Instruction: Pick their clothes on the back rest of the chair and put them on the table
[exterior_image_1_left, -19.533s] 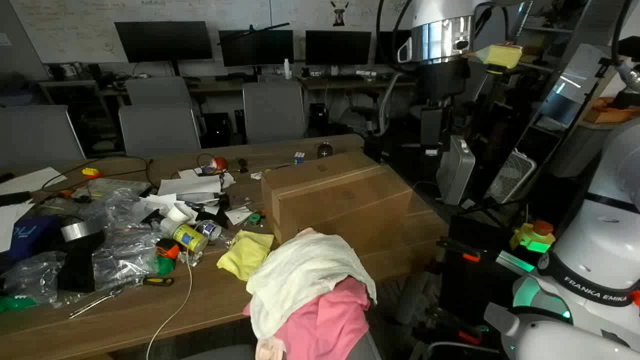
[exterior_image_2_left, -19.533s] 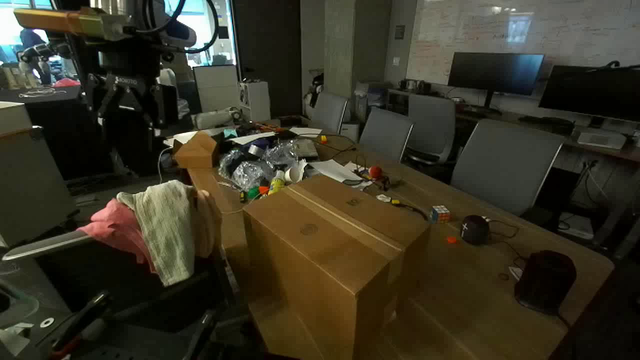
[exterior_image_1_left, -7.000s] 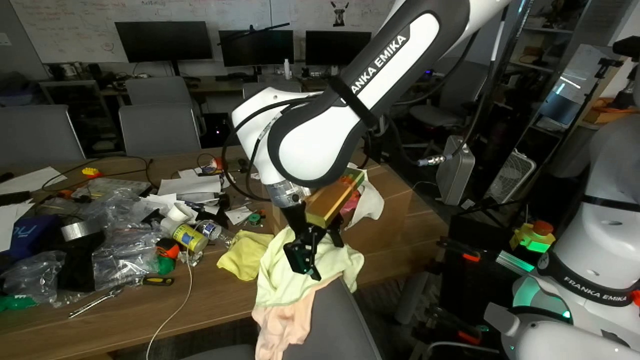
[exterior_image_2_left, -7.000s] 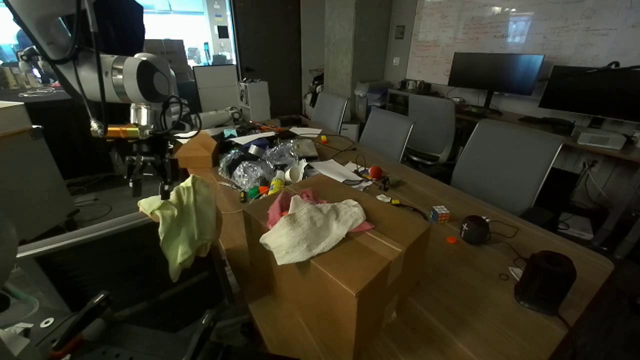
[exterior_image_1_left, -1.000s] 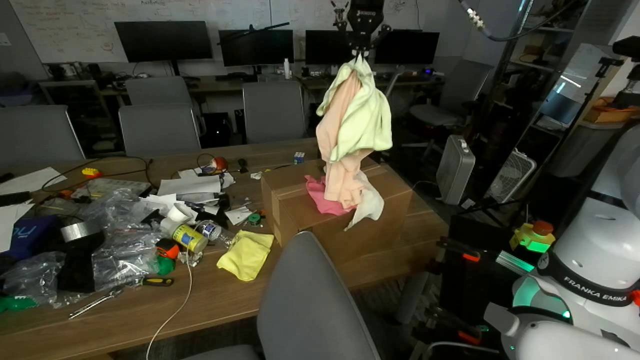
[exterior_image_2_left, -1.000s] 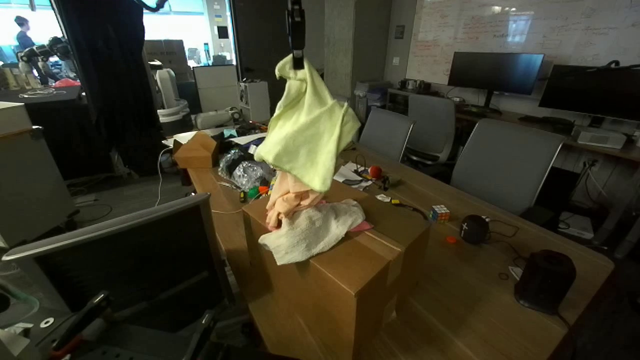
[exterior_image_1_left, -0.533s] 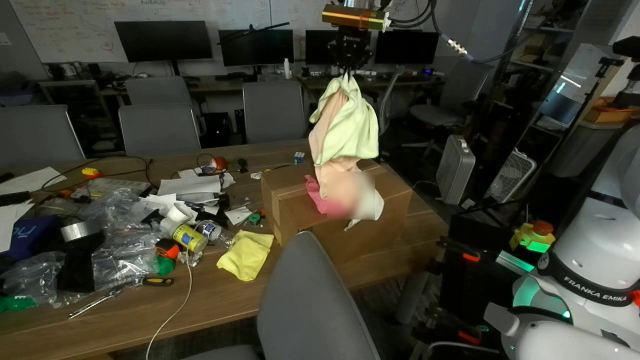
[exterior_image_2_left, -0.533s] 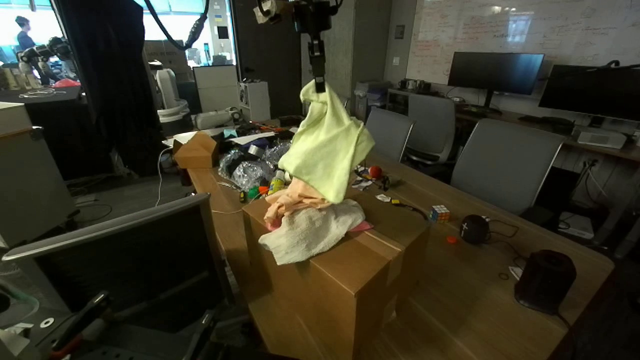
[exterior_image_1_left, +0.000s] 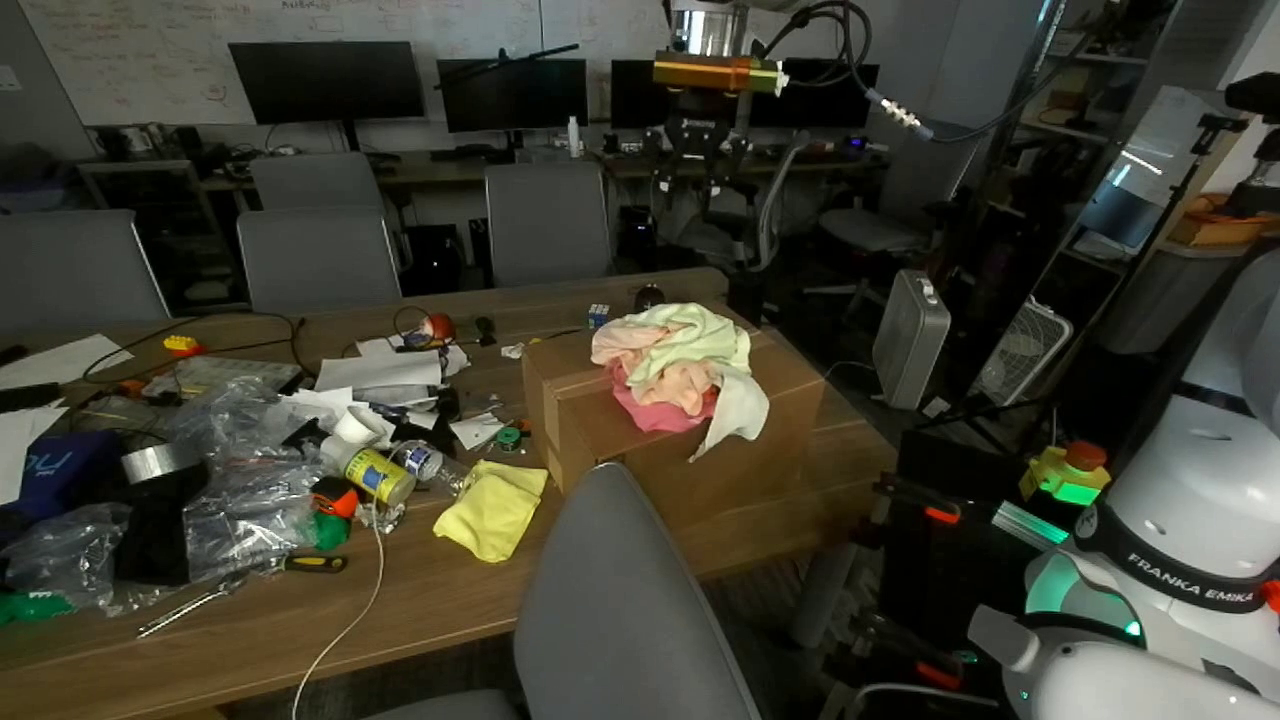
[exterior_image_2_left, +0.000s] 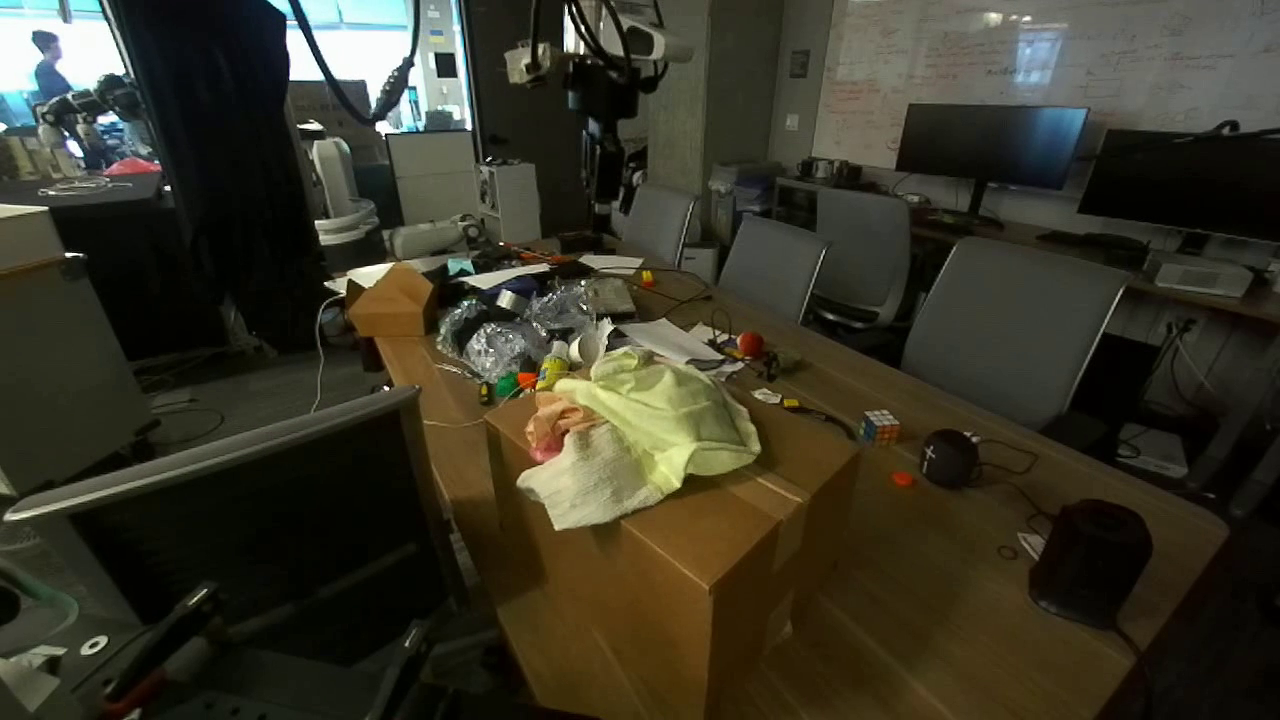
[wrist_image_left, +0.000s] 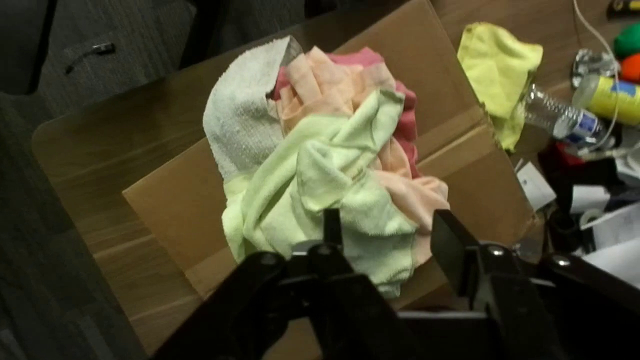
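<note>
We look at pastels against tan and wood brown.
We see a pale lime-green cloth (wrist_image_left: 320, 170), a peach cloth (wrist_image_left: 320, 85), a rose-pink cloth (wrist_image_left: 407, 122) and an off-white cloth (wrist_image_left: 240, 115); the cardboard box (exterior_image_2_left: 620, 580) is tan, the table (wrist_image_left: 90, 155) brown with a streaked wood grain, and the chair (exterior_image_1_left: 620, 600) grey. We find a bright yellow cloth (exterior_image_1_left: 490, 510) and a black gripper (wrist_image_left: 385, 225). We make out a grid of coloured squares on the puzzle cube (exterior_image_2_left: 880, 428), and on the white robot arm (exterior_image_1_left: 1195, 490) a black band (exterior_image_1_left: 1180, 573) with white lettering.
</note>
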